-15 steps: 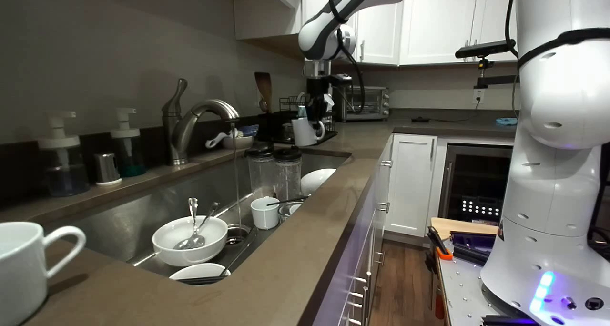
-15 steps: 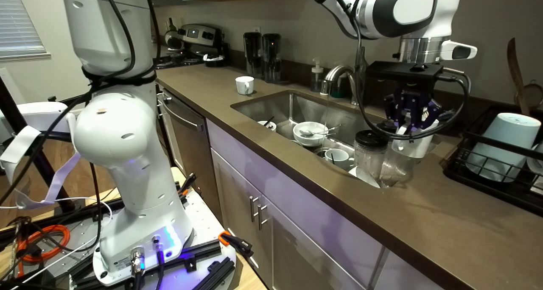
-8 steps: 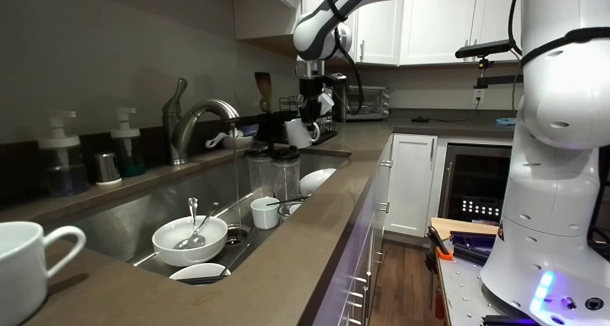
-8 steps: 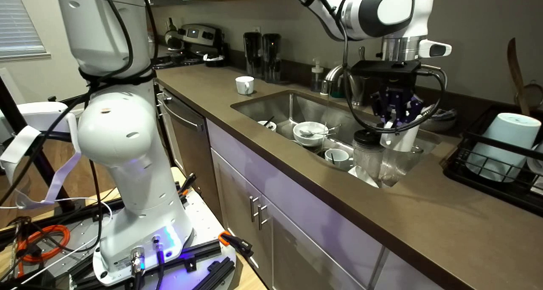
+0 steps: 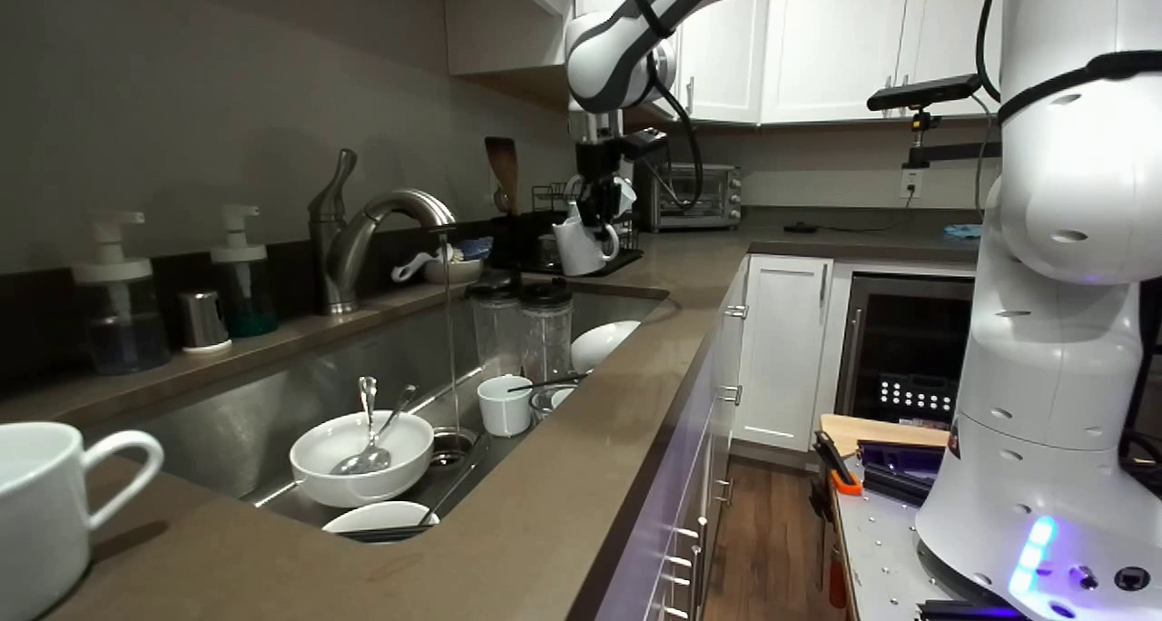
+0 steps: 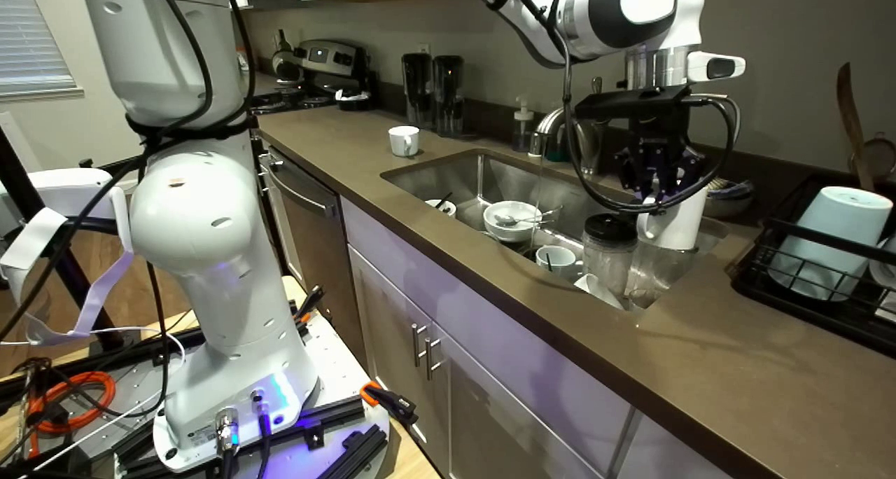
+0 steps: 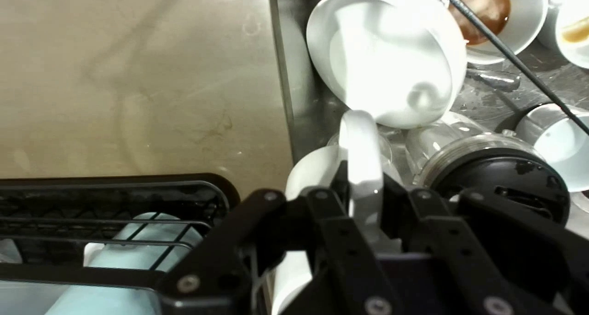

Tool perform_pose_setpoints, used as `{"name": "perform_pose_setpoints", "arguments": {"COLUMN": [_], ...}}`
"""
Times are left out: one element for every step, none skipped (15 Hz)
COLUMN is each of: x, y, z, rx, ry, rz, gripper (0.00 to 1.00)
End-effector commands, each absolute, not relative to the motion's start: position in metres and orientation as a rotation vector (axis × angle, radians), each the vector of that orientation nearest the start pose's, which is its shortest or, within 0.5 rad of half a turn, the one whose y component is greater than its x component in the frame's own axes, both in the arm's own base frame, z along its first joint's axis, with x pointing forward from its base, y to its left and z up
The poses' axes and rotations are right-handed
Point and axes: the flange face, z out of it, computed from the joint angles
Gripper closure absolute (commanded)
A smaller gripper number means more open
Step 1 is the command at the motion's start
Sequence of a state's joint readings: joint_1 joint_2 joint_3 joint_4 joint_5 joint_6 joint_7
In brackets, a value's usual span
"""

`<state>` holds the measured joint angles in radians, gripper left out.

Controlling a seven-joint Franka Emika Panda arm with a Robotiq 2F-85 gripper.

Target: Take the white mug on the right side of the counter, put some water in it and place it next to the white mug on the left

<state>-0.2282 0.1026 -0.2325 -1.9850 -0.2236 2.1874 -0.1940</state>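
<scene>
Right of the frame's middle in an exterior view, the gripper (image 6: 656, 196), clamped on the white mug (image 6: 680, 223) by its handle (image 7: 362, 160), has edged left towards the running water (image 5: 451, 330), so filling looks next.

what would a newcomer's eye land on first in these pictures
Probably the white mug, held by its handle in the pincer, in the air at the end of the sink nearest the dish rack. Next, the faucet catches the eye, running a thin stream of water into a sink cluttered with dishes. In an exterior view, a second white mug also looms large in the bottom left corner, standing on the counter.
</scene>
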Motion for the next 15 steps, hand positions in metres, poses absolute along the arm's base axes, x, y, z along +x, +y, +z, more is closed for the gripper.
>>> {"name": "perform_pose_setpoints", "arguments": {"x": [0.515, 0.515, 0.516, 0.521, 0.521, 0.521, 0.521, 0.521, 0.521, 0.521, 0.521, 0.521, 0.521, 0.521, 0.521], "y": [-0.268, -0.266, -0.263, -0.27, -0.269, -0.268, -0.267, -0.267, -0.267, -0.267, -0.267, -0.267, -0.267, -0.267, -0.267], "z": [0.445, 0.448, 0.451, 0.434, 0.437, 0.439, 0.441, 0.441, 0.441, 0.441, 0.441, 0.441, 0.441, 0.441, 0.441], "rx": [-3.393, -3.396, -3.398, -3.371, -3.372, -3.372, -3.373, -3.373, -3.373, -3.373, -3.373, -3.373, -3.373, -3.373, -3.373], "ry": [0.266, 0.256, 0.243, 0.255, 0.252, 0.25, 0.249, 0.249, 0.249, 0.249, 0.249, 0.249, 0.249, 0.249, 0.249], "rz": [-0.092, -0.098, -0.105, -0.064, -0.073, -0.08, -0.084, -0.085, -0.085, -0.085, -0.085, -0.085, -0.085, -0.085, -0.084], "gripper": [0.94, 0.94, 0.94, 0.9, 0.9, 0.9, 0.9, 0.9, 0.9, 0.9, 0.9, 0.9, 0.9, 0.9, 0.9]}}
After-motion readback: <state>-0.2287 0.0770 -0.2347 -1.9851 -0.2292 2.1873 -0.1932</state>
